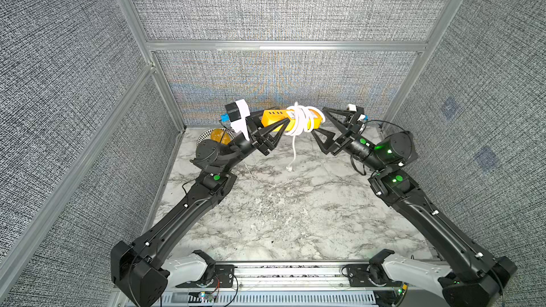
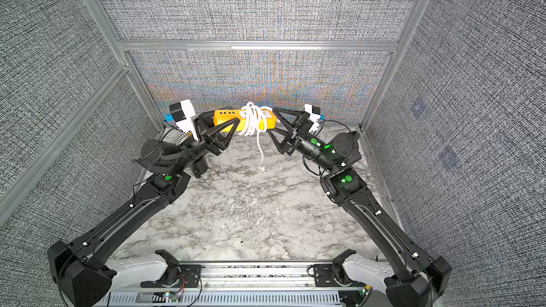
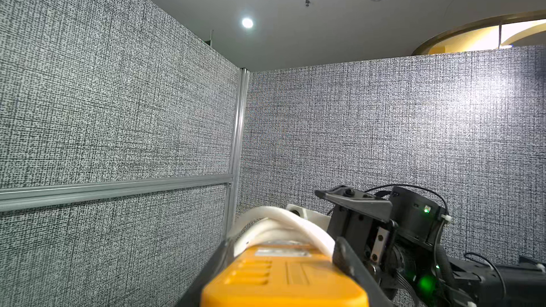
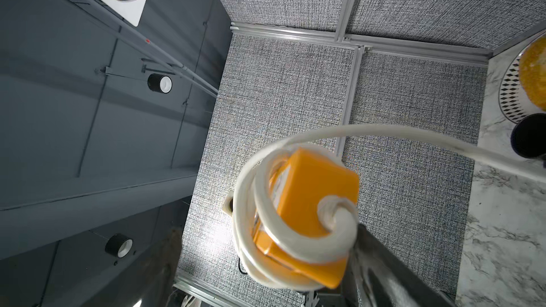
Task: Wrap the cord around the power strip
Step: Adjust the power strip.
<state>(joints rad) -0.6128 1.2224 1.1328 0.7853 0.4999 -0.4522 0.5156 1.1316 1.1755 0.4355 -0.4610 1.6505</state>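
Left gripper [image 1: 280, 116] clamps power strip [image 1: 273, 118] clear of tabletop [image 1: 280, 217] so cord [image 1: 300, 119] can loop round; right gripper [image 1: 318, 121] wide open, empty, at wrapped end.

No text can be read; the pale label [image 3: 282, 253] on the power strip [image 3: 283, 287] is blurred.

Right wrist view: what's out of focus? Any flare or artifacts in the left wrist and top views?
Right wrist: the cord loops and the power strip end are soft, probably too close to the lens. Left wrist: the strip's near end is blurred, and the ceiling lamp flares. Both top views: rainbow moiré on the back wall.
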